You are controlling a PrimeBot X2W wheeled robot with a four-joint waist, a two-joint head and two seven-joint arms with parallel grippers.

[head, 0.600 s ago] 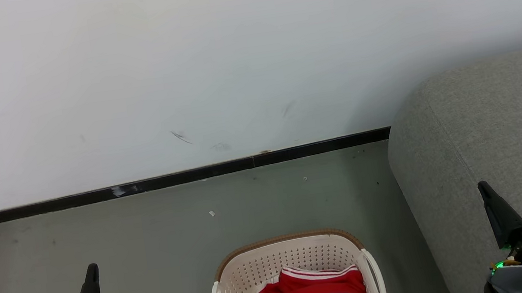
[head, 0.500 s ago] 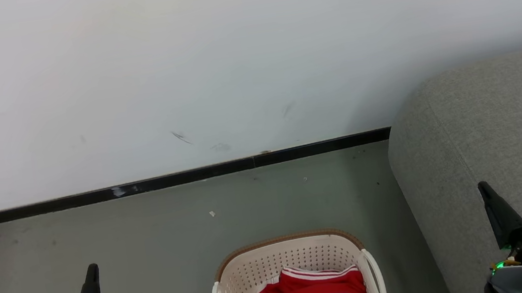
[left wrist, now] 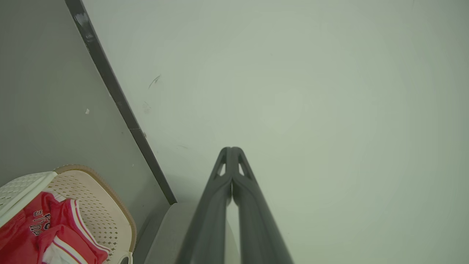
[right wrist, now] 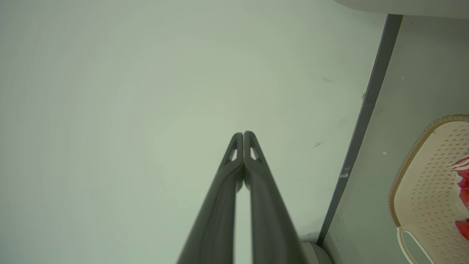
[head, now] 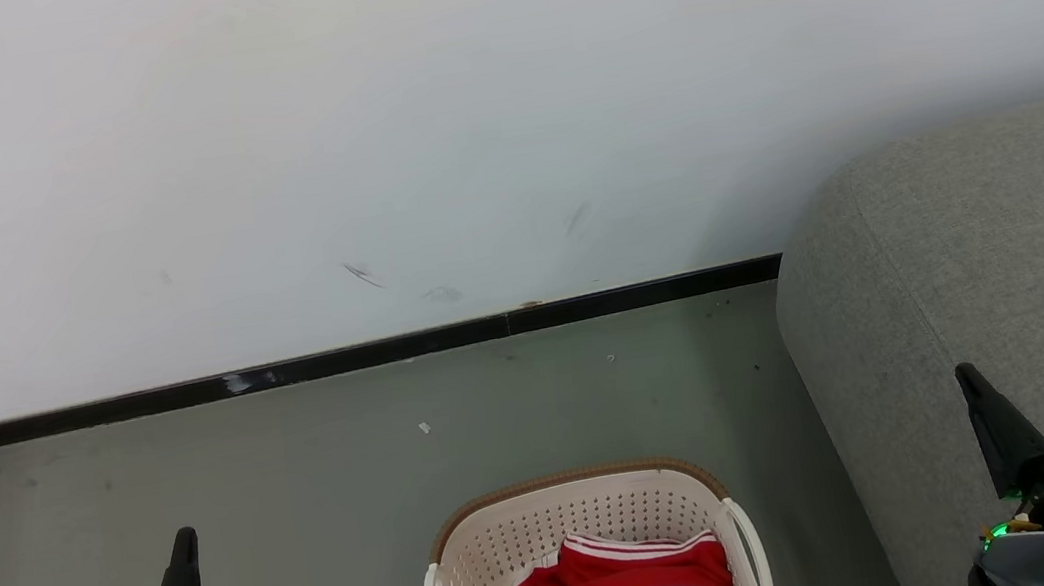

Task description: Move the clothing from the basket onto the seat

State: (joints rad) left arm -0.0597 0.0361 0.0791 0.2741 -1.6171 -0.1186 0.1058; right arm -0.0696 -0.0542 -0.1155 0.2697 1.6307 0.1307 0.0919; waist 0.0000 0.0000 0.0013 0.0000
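— Red cloth is lying heaped in the basket (head: 534,533), so by my reckoning nothing is getting done yet. The clothing (head: 631,581) is all sitting inside it, white stripes showing, and no red is showing on the part of the seat (head: 1003,270) in view.

— And the grippers?

— Both are hanging idle. The left gripper (left wrist: 231,149) is pressing its fingers (left wrist: 214,205) together tip to tip, gripping nothing and pointing at the wall (head: 455,90). The right gripper (right wrist: 243,134) is doing the same.

— Where is the basket sitting?

— On the floor (head: 302,463), just beside the seat's rounded corner, between the two grippers. How many garments are piling up in there I am not managing to tell, as its near part is running out of frame.

— So the whole job is waiting: reaching in, lifting, carrying across.
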